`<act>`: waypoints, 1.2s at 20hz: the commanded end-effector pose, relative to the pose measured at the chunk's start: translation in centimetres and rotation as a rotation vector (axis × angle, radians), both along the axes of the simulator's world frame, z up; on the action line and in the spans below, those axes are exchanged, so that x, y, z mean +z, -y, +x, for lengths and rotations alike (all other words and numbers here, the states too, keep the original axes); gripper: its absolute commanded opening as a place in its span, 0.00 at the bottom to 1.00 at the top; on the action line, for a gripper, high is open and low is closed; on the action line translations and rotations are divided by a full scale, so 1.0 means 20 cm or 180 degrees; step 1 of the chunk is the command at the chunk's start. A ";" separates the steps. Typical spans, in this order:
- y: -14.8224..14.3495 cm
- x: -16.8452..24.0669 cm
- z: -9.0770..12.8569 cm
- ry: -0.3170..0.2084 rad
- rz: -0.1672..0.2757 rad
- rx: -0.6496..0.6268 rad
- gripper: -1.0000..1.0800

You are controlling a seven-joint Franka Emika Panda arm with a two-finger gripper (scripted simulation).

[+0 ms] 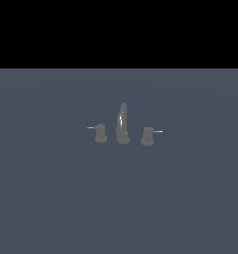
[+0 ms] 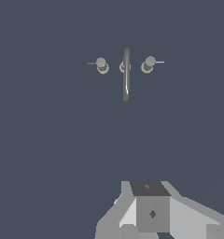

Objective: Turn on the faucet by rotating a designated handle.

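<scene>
The main risk, as I judged it, was to choose the wrong knob. The faucet point(image 1: 123, 126) had two nearly identical knobs, one on each side of the spout point(image 1: 122, 119), and they differed only in the direction of a thin pin. The handle point(image 1: 148, 135) stood on the exterior view's right of the spout, with its pale lever pin point(image 1: 158, 131) pointing outward to that right. The twin knob point(image 1: 100, 133) stood on the exterior view's left, with its pin pointing the opposite way. A second risk was the pin itself: it was so thin that a push could slide off it or miss it, and an approach from the middle could strike the tall spout.

All three pieces were of dull grey, smooth material. The spout was tall, curved and tapering, with one shiny streak. Both knobs were short stubby cylinders on wider bases. The tabletop point(image 1: 51, 198) was flat, matte and blue-grey, without texture.

The pincer point(image 2: 151, 212) appeared only in the wrist view, as grey blocky shapes well apart from the faucet. I could not tell how far it was open, and nothing was seen in its hold
</scene>
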State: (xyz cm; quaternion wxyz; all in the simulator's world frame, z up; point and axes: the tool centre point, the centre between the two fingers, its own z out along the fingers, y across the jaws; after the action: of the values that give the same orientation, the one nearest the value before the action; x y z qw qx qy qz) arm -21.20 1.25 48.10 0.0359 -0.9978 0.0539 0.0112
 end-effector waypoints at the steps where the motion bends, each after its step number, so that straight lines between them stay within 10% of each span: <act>1: 0.01 -0.03 0.07 -0.0011 0.0013 -0.0157 0.00; 24: 0.27 -0.69 0.94 -0.0154 0.0055 -0.2331 0.00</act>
State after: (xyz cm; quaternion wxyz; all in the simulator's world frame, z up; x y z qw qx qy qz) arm -3.46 -3.73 35.60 0.0454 -0.9211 0.3861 0.0215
